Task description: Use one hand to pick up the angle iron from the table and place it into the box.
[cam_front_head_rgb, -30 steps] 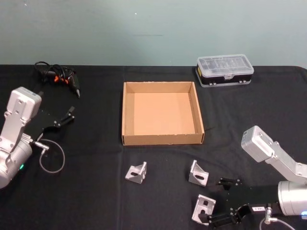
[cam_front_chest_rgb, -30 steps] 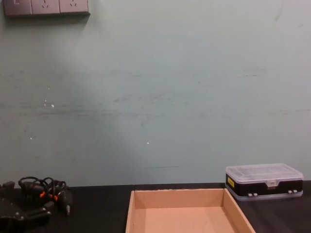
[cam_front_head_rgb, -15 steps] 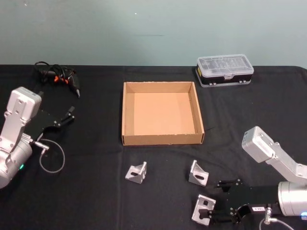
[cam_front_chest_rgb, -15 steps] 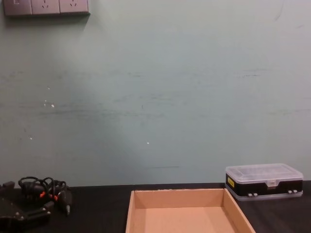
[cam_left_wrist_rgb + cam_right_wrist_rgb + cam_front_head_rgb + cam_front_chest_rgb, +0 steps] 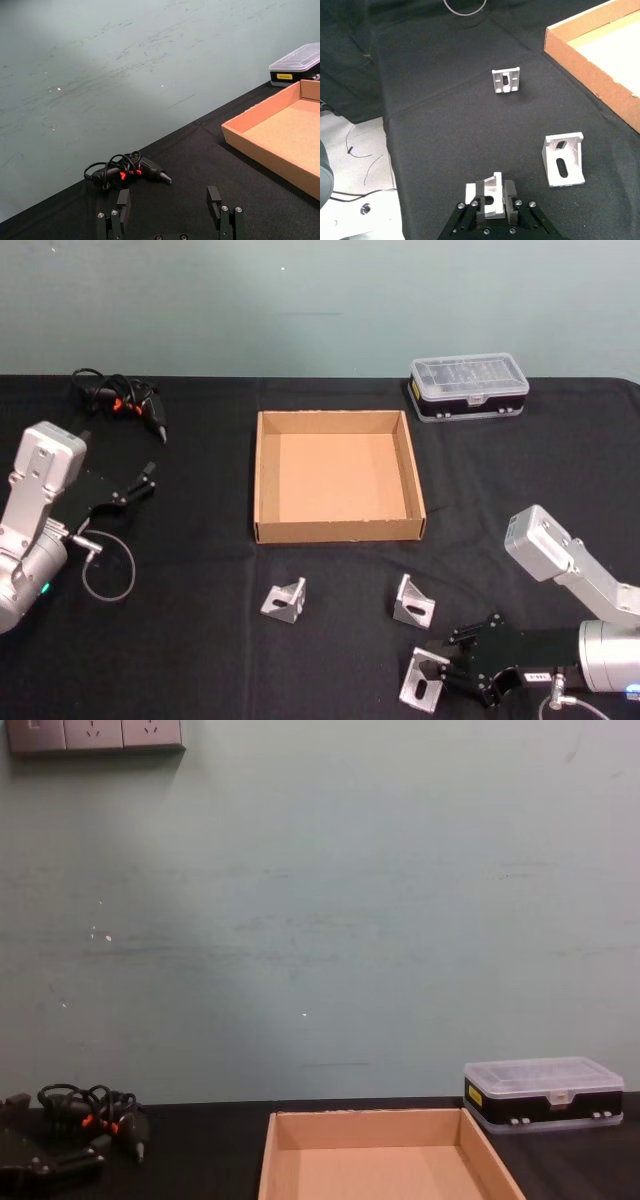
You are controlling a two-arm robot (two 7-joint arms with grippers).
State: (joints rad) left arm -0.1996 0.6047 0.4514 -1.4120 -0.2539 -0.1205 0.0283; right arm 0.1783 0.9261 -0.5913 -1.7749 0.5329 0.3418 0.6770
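The step in hand is the grasp. The right gripper (image 5: 452, 655) sits low at the near right of the table (image 5: 200, 660), and in the right wrist view its fingers (image 5: 480, 196) press against both sides of the upright flange of the angle iron (image 5: 494, 186) — clamped on it, as far as I can judge, with no gap on either side. The iron appears to rest on the table, at its near edge and well apart from the box (image 5: 335, 530), so nothing of the carry is done yet. Two others lie nearer the box: the middle iron (image 5: 413, 602) just beyond the gripper, and the left iron (image 5: 285, 600) farther to the left. The left gripper (image 5: 140, 485) is parked at the far left with its fingers spread apart, holding nothing. The next move calls for a straight lift, high enough to clear the middle iron and then the box's front wall, then a carry forward and to the left over the box floor — and only there a release. The hold is on a thin flange, so a quick swing could let the iron twist or slip.
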